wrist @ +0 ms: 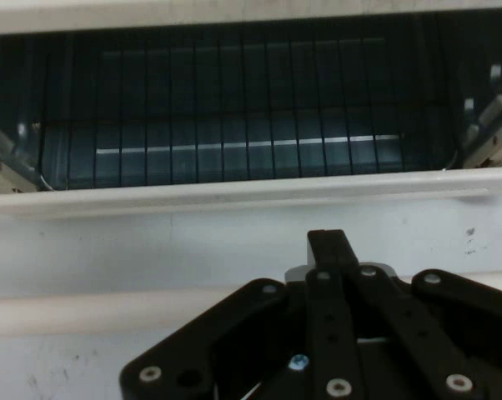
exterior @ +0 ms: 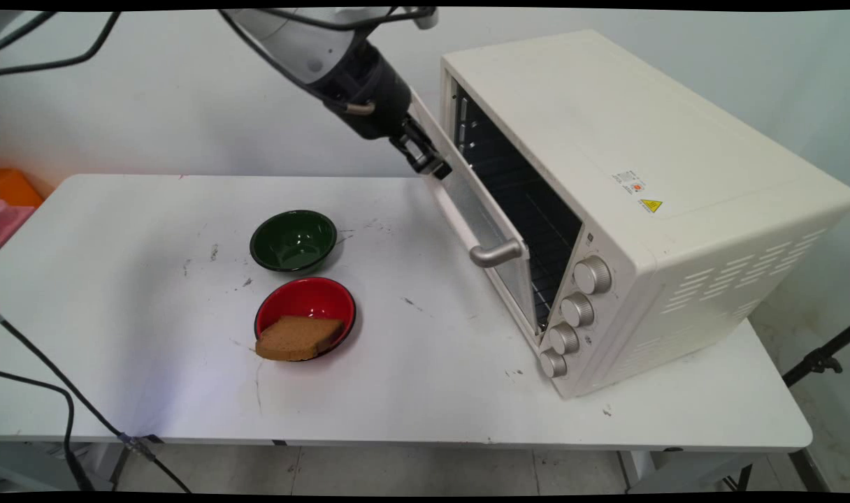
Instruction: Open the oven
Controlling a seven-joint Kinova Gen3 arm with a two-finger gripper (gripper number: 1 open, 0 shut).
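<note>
Right in front of my claw (exterior: 428, 159) stands the cream toaster oven (exterior: 628, 202), its glass door (exterior: 477, 223) hanging part open, and I hook behind the door's handle bar with my fingers drawn together. If I push off-centre, I judge the tips could skid off the bar or shove the whole oven along the counter (exterior: 411, 391). Below and behind me sit the green bowl (exterior: 293, 240) and red bowl (exterior: 305, 316) holding a bread slice (exterior: 296, 338), well apart from the door.

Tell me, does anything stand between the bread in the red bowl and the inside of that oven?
Yes: the oven door, only partly lowered and tilted, covers much of the opening. The end effector is at its handle bar. Nothing else lies between bread and oven.
</note>
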